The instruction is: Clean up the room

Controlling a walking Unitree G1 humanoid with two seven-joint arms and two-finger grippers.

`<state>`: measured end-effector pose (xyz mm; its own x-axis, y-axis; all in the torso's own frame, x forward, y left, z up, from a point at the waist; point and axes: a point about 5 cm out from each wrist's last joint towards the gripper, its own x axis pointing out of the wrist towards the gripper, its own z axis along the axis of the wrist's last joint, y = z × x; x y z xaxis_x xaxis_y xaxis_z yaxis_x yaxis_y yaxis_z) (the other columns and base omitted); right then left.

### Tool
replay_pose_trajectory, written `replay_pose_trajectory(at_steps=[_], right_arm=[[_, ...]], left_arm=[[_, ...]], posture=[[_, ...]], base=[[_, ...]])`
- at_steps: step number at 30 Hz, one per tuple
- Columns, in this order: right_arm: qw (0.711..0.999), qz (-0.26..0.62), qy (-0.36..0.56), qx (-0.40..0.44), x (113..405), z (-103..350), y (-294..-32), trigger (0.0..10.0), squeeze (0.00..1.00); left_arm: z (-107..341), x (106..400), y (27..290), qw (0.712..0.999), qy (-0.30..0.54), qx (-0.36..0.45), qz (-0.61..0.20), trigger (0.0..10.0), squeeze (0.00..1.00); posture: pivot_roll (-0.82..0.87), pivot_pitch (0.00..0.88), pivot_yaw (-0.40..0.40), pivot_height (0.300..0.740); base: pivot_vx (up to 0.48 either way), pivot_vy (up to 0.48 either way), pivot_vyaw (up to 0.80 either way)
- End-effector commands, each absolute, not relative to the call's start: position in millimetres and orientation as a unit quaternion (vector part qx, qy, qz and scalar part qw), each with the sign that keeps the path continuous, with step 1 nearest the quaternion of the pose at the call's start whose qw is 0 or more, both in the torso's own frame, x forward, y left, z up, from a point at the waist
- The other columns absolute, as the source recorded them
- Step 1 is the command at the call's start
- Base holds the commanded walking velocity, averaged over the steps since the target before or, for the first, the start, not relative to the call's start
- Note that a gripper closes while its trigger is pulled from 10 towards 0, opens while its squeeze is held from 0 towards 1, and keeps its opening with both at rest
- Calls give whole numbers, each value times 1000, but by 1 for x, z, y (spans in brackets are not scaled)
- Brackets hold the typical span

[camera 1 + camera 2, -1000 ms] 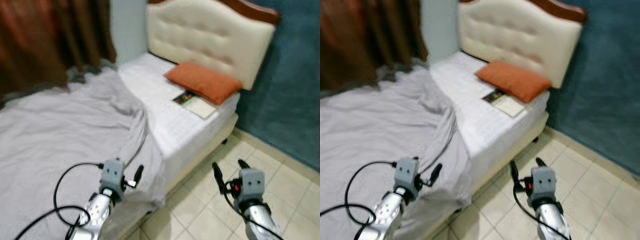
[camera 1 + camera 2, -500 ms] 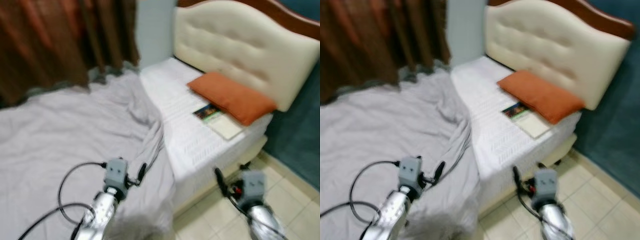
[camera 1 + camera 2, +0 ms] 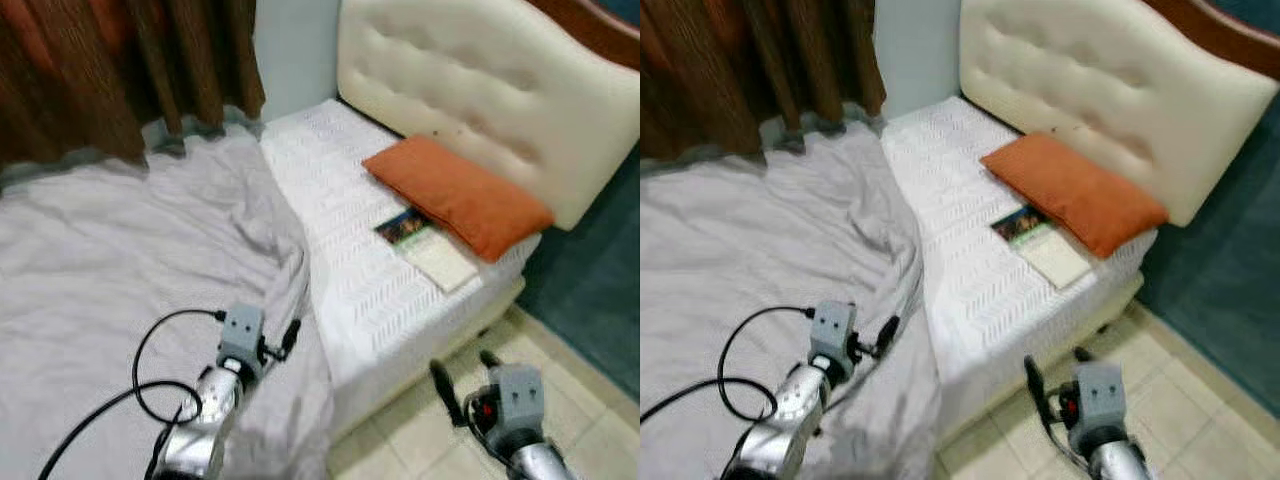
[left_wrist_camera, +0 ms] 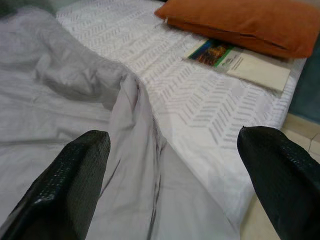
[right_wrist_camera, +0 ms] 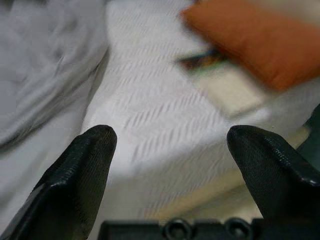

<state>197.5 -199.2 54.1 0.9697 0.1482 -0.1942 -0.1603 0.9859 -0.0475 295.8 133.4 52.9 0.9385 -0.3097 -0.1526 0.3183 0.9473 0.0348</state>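
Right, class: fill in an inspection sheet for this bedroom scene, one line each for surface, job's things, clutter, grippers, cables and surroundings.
Surface: bed, white sheet bare near the headboard.
Job's things: grey blanket rumpled across the bed; orange pillow; book beside the pillow.
Clutter: nothing seen.
Grippers: left gripper open above the blanket; right gripper open over the floor.
Cables: black cable looped by the left arm.
Surroundings: cream headboard, brown curtain, tiled floor.

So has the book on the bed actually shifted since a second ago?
No. The book lies against the lower edge of the orange pillow near the mattress corner, as before. Its shift in the picture comes from the head camera moving.
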Motion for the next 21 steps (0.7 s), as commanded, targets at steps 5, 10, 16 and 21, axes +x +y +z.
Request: replay_pose_trajectory(at_steps=[5, 10, 16, 21], right_arm=[[981, 103, 156, -43, 132, 67, -201, 10000, 0], [978, 103, 174, -50, 106, 82, -204, 10000, 0], [974, 98, 197, -53, 89, 95, -203, 10000, 0], [972, 99, 210, -43, 83, 98, -199, 10000, 0]], left_arm=[[53, 326, 149, 991, 95, 42, -88, 10000, 0], [86, 347, 159, 992, 31, 112, -48, 10000, 0], [93, 352, 210, 981, 39, 176, 71, 10000, 0], [85, 346, 231, 976, 67, 174, 114, 10000, 0]], posture=[[-260, 488, -101, 740], [-305, 586, -132, 740], [-347, 648, -136, 740], [-345, 670, -140, 740]], base=[[0, 0, 0], [0, 0, 0], [0, 0, 0], [0, 0, 0]])
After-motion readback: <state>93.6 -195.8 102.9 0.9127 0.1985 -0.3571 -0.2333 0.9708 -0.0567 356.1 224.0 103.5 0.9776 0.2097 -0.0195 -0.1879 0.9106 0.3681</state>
